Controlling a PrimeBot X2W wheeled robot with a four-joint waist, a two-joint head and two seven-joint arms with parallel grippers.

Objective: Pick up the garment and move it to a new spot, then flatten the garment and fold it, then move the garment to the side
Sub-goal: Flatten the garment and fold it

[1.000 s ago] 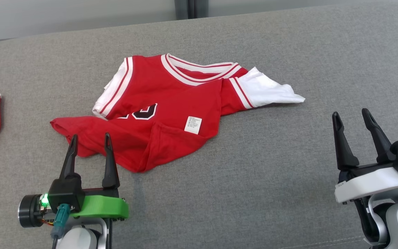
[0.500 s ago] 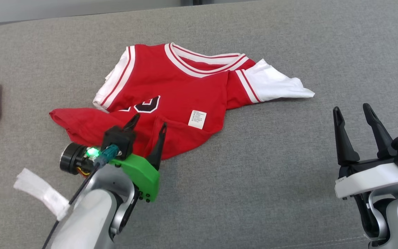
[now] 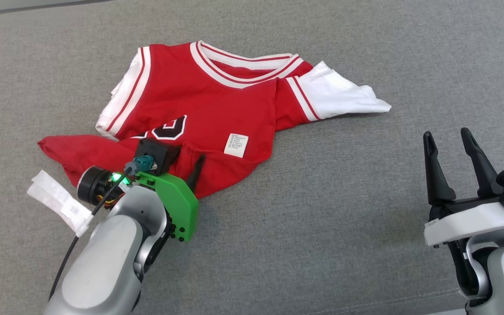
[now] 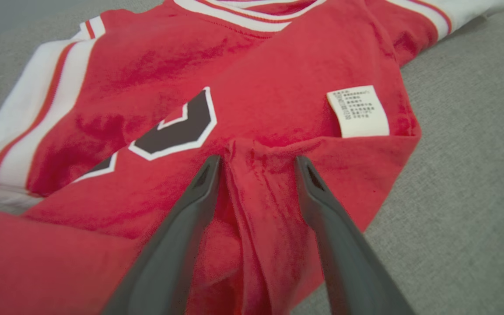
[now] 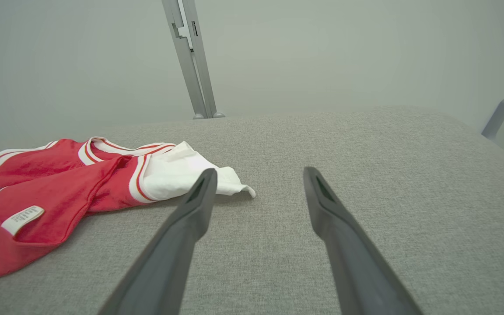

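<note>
Left gripper (image 4: 258, 161): fingers part-way apart, straddling a raised fold (image 4: 256, 197) of red cloth. Nothing is pinched yet, so you hold nothing.
Why there: that ridge near the hem gives you cloth to bite, where the flat parts likely wouldn't.
Shirt (image 3: 217, 109): crumpled on the grey cushion (image 3: 344, 218), under and ahead of your fingertips.
Right gripper (image 3: 446, 134): wide apart, empty, well off to the shirt's right.
Around: white label (image 4: 357, 111) just ahead-right of the fingers; white sleeve (image 3: 339, 98) farther out.
In the way: nothing I can see. Watch for grabbing only one layer.
</note>
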